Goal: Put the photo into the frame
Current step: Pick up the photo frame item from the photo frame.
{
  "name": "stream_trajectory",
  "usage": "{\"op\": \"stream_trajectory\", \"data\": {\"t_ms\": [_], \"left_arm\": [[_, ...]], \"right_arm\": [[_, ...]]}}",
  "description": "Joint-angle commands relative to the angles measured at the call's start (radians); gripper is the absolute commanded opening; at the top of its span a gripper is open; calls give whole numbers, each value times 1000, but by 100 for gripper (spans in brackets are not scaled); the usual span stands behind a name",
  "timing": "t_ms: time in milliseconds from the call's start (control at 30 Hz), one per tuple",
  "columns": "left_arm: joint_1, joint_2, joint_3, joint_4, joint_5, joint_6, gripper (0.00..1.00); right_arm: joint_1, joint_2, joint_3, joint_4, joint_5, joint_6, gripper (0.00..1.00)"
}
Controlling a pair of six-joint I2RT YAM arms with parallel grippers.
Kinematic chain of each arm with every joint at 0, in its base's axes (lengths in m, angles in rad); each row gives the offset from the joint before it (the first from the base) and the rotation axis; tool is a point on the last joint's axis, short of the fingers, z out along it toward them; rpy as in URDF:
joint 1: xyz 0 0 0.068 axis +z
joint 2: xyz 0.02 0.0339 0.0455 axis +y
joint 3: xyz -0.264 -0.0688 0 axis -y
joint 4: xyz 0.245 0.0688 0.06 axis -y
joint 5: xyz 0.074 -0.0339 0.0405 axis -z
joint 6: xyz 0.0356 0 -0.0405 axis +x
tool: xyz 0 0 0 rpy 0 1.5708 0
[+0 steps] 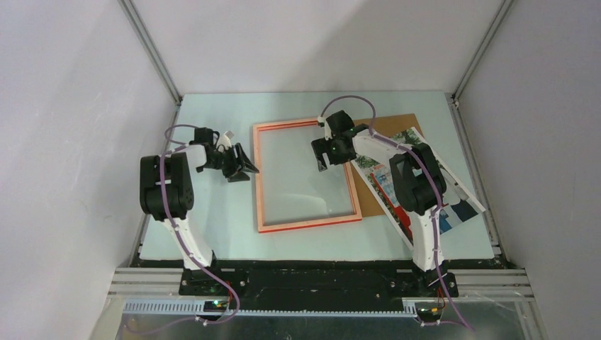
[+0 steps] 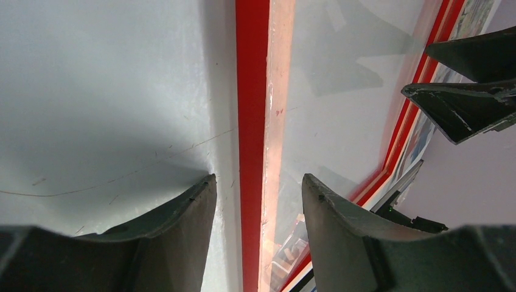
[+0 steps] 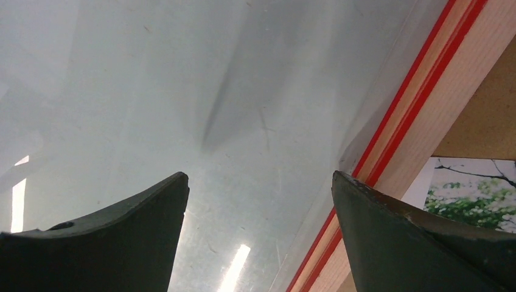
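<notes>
While left gripper [image 1: 241, 168] and right gripper [image 1: 321, 161] gape empty, right arm [image 1: 418, 185] overhangs photo [image 1: 377, 177] (atop brown board [image 1: 397, 124]), beside frame [image 1: 307, 223].

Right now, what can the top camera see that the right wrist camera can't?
Only the top camera shows the whole thin rectangular red-and-pink frame and the open left gripper beside its left side. Only the right wrist camera shows the dark fingers of the right gripper close up, spread wide, and bright light streaks on the clear pane. Both show a frame edge, the brown backing board and the colourful paper photo.
</notes>
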Motion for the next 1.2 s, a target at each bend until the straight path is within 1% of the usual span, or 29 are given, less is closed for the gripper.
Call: {"op": "stream_trajectory", "data": {"t_ms": [0, 267, 667, 967, 1033, 1100, 1167], "left_arm": [[-3, -22, 14, 18, -33, 3, 61], [-7, -9, 12, 22, -30, 4, 60], [-10, -15, -5, 38, 13, 10, 61], [-11, -22, -16, 41, 25, 17, 60], [-8, -22, -17, 42, 28, 19, 57], [-9, -17, -16, 43, 39, 22, 53], [-9, -15, -16, 45, 54, 22, 46]], "right_arm": [[9, 9, 9, -5, 70, 24, 92], [22, 11, -4, 0, 88, 40, 93], [52, 28, -3, 9, -91, 64, 93], [48, 24, -2, 16, -144, 67, 92], [47, 23, -2, 16, -146, 66, 92], [46, 22, -4, 18, -146, 66, 92], [45, 20, -6, 19, -149, 65, 92]]}}
